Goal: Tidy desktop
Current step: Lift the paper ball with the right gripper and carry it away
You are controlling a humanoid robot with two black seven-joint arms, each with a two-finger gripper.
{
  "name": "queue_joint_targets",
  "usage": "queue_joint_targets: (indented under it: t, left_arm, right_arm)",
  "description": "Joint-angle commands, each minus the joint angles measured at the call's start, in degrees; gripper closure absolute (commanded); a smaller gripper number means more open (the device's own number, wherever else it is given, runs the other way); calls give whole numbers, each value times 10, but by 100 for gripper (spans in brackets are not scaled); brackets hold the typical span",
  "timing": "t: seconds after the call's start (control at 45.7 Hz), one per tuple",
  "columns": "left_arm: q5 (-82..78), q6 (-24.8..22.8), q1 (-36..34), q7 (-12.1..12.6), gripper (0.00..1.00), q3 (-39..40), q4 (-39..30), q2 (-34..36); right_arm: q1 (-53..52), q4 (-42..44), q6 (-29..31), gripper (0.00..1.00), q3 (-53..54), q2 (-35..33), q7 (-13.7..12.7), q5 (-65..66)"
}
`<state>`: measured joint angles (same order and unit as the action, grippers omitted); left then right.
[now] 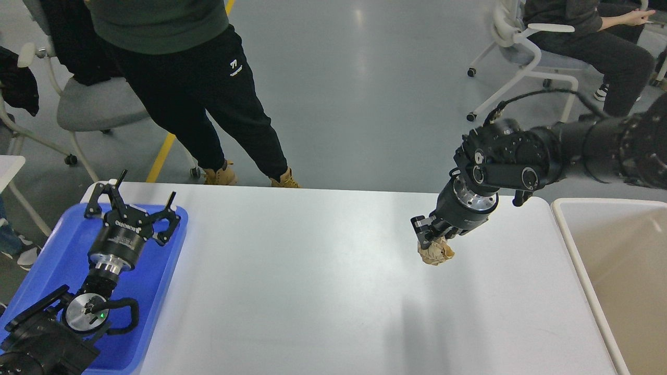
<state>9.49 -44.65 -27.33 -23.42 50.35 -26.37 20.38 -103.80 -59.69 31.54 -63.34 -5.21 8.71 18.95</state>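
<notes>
White desktop [323,276] beneath right hand [433,240] clutching crumpled paper wad [436,253]

1. The bench [323,291] before me is a wide, plain white top, smooth and faintly glossy.
2. It lies flat, with rounded far corners.
3. Its middle is bare, showing only soft shadows.

left tool [139,200] fingers spread wide, pointing away, right tool [430,237] angled downward, fingers closed together
</notes>
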Motion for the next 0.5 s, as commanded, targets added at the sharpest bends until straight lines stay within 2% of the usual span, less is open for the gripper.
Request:
queue_joint_targets:
  t: [0.0,0.263,0.481]
  left_arm:
    - [0,0,0,0,1,0,0,0]
    - [0,0,0,0,1,0,0,0]
    - [0,0,1,0,1,0,0,0]
  right_arm:
    - [-148,-94,34,100,-8,-64,0,3]
    - [-270,-133,95,100,-9,-119,-1,10]
    - [-350,-140,135,100,-9,-137,-2,10]
